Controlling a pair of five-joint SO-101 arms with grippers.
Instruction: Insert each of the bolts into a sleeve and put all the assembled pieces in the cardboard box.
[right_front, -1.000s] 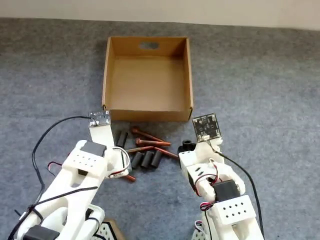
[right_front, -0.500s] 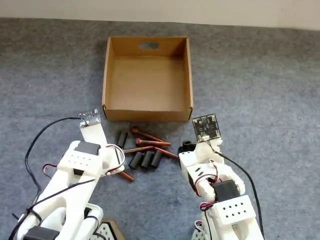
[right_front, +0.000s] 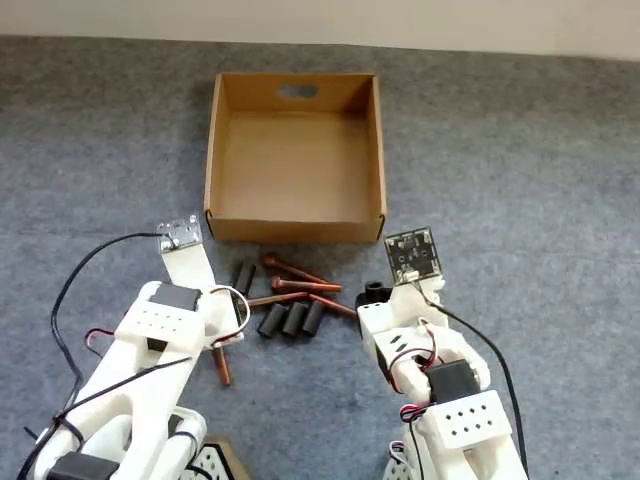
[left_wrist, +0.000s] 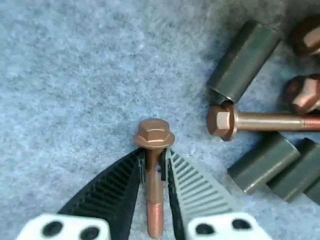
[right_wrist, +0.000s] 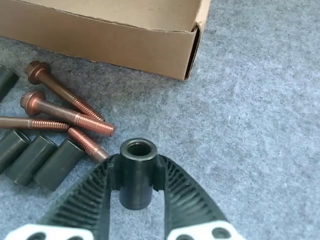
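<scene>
The left tool (left_wrist: 154, 156) is closed on a bolt (left_wrist: 154, 137). The shank is clamped between the two fingers, the hexagonal head stands free just past the fingertips, and the threaded end points back toward the wrist. In the high view this bolt (right_front: 222, 362) is held well in front of the cardboard box (right_front: 212, 150), below its left front corner, with its long axis running roughly toward and away from the box. The right tool (right_wrist: 136, 162) is clamped around a dark sleeve (right_wrist: 136, 190), whose open hole is turned toward the wrist camera. This sleeve (right_front: 375, 293) is held just in front of the right front corner of the box. The loose bolts (right_front: 300, 285) and loose sleeves (right_front: 292, 318) lie on the table between the two held pieces, near the front wall of the box. It is judged that the threaded end must be turned to face the hole and both long axes brought into one line. No assembled piece is seen inside the box.
</scene>
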